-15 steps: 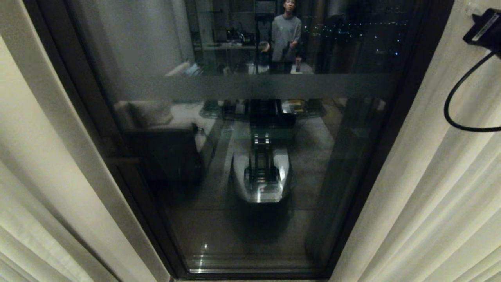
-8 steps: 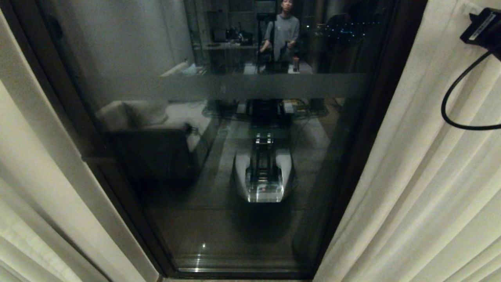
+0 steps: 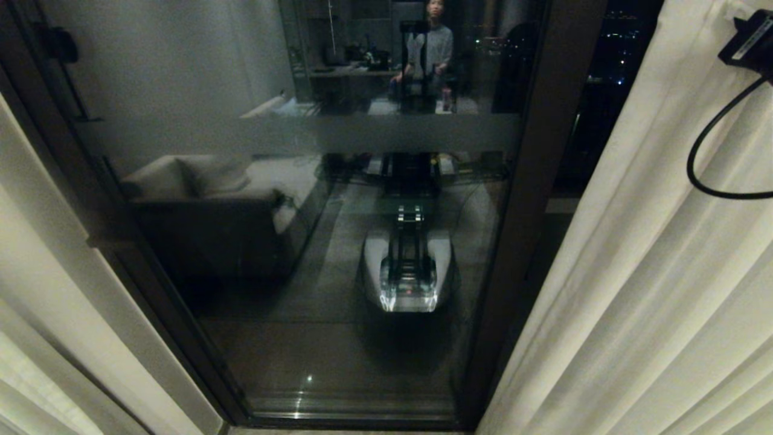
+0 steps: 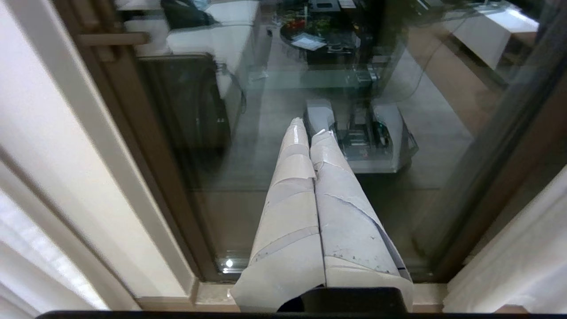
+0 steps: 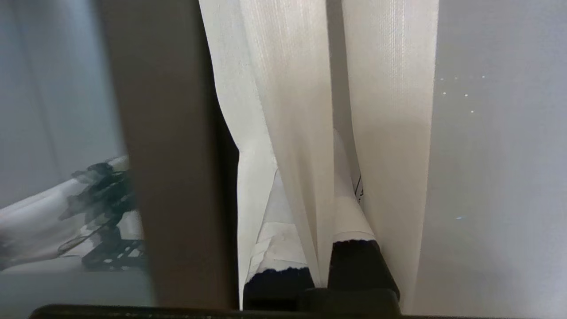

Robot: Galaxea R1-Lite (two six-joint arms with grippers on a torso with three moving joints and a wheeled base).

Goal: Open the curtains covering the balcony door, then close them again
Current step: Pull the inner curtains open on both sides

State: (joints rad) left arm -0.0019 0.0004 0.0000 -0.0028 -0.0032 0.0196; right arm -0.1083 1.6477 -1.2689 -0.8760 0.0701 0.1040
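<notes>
Dark reflective balcony door (image 3: 314, 181) between parted cream curtains (image 3: 652, 290); right jaws pinching a pleat, left clenched.

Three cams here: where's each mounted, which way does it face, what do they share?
Head: on the head, facing forward and down at the balcony door; the right arm's wrist shows.
Left wrist: behind the shut left gripper, facing the door, touching nothing.
Right wrist: behind the right gripper, shut on a fold of the curtains.
Shared: door frame and curtains.
</notes>
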